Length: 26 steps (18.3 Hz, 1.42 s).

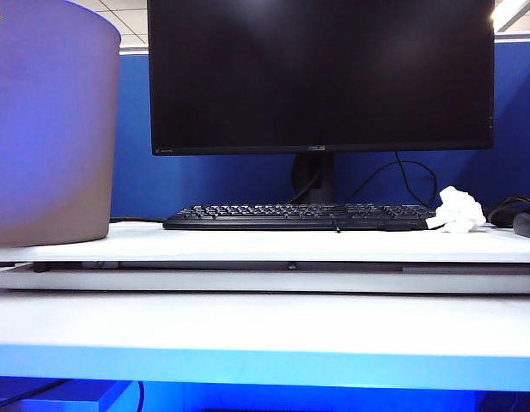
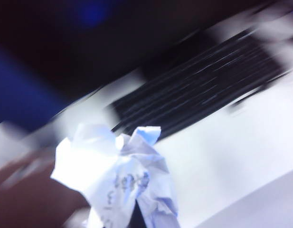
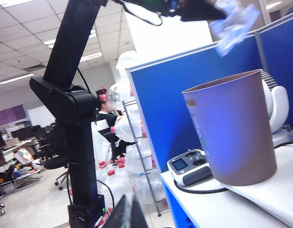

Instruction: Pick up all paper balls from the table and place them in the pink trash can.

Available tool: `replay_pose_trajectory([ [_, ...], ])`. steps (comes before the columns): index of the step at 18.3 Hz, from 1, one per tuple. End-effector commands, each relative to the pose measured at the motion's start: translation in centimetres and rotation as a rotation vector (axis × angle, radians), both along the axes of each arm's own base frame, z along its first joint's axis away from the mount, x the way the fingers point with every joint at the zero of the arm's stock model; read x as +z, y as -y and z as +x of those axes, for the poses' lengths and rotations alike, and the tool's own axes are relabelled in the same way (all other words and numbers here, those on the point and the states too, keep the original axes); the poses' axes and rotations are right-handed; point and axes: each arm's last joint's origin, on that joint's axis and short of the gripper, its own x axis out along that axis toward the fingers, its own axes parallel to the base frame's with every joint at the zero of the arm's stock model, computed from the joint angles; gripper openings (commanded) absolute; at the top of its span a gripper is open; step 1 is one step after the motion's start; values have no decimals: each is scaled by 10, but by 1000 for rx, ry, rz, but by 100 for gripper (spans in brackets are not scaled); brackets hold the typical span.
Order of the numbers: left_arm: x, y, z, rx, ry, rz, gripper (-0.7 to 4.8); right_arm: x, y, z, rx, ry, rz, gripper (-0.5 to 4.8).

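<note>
While one paper ball (image 1: 458,210) lies by the keyboard (image 1: 299,216) in the exterior view, well right of the pink trash can (image 1: 50,129), no gripper shows there. The left wrist view has the left gripper (image 2: 120,209) clamped on a crumpled ball (image 2: 115,175). From the right wrist view that ball hangs above the can's far side, so it must travel over the rim; the right gripper is closed and empty.

You face a blue partition wall (image 1: 204,184) behind the black monitor (image 1: 320,73). Beyond that partition, you see an open office with ceiling light panels (image 3: 23,78), grey floor (image 3: 32,209), and distant desks.
</note>
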Motion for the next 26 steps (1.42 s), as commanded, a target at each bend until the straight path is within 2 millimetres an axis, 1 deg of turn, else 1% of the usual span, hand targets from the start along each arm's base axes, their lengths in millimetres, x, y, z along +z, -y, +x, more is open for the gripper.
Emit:
replay_pose_trajectory([
  [1,6,-18,-4,152,48,44,-6,2,0,-2,5,23,-2,-5],
  [5,6,-23,-2,281,92,134,-6,2,-1,-2,11,23,-3,-5],
  [8,2,-31,10,338,78,151,-6,2,-1,-2,16,23,-2,-5],
  [10,-4,-42,19,390,53,166,-6,2,-1,-2,23,24,-2,-5],
  [14,-16,-56,35,422,-15,168,-5,2,-1,-2,22,24,-1,-5],
  [17,-24,-60,43,417,-60,164,2,2,-1,-2,22,24,-1,-5],
  [18,-27,-61,47,422,-71,168,49,2,-1,-2,22,24,-1,-5],
  [19,-29,-60,49,425,-76,175,142,2,-1,-2,21,24,-1,-5],
  [20,-31,-60,51,425,-79,176,209,2,-1,-2,20,24,0,-5],
  [21,-32,-59,53,425,-78,176,257,2,-1,-2,19,24,1,-5],
  [24,-32,-58,56,426,-67,168,353,2,-1,-2,19,23,1,-5],
  [26,-30,-57,57,409,-54,133,395,2,-1,-2,19,24,1,-5],
])
